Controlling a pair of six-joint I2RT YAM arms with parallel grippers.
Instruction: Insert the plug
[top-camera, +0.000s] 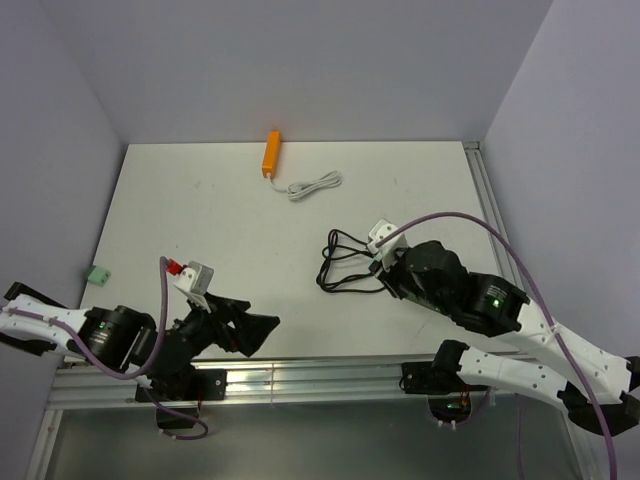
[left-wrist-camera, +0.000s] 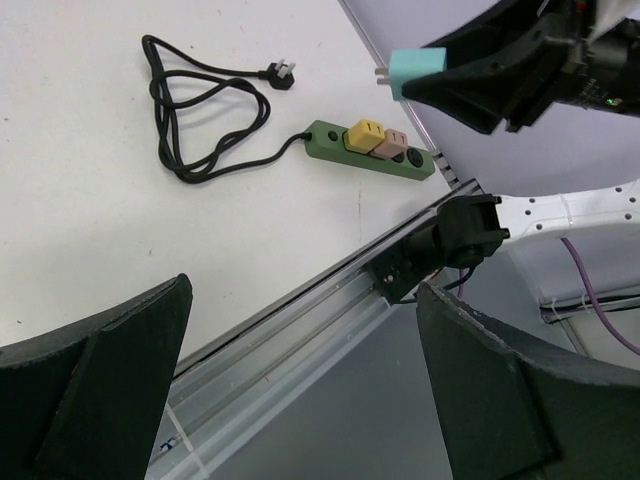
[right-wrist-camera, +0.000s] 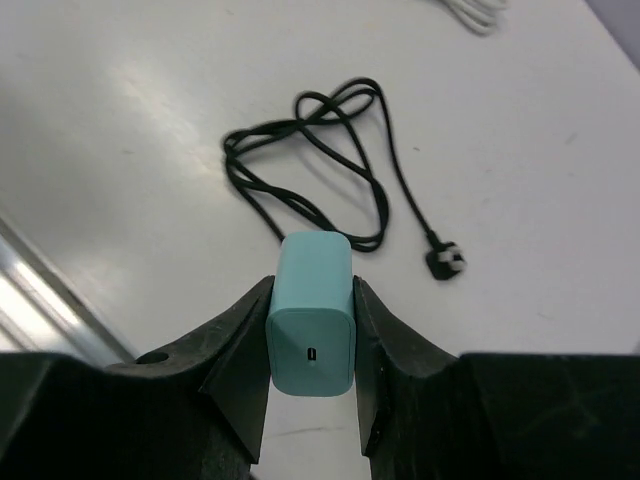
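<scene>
Carry step: R gripper (right-wrist-camera: 310, 305) is clamped on the teal plug (right-wrist-camera: 312, 325), held above the table. L gripper (left-wrist-camera: 305, 300) stands wide apart, empty. Next, prob. — line prongs w/ a free socket on the green power strip (left-wrist-camera: 325, 142) — then press in.

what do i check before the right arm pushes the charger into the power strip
1. Charger clamped in right gripper: ok.
2. Prongs bare and unblocked: ok.
3. Free holes on power strip past the pink plug: ok.
4. Charger lined up over those holes: not ok, it hangs apart from the strip.
5. Black cord off the sockets: ok.
6. Strip held steady: not ok, left gripper is open, touching nothing.
</scene>
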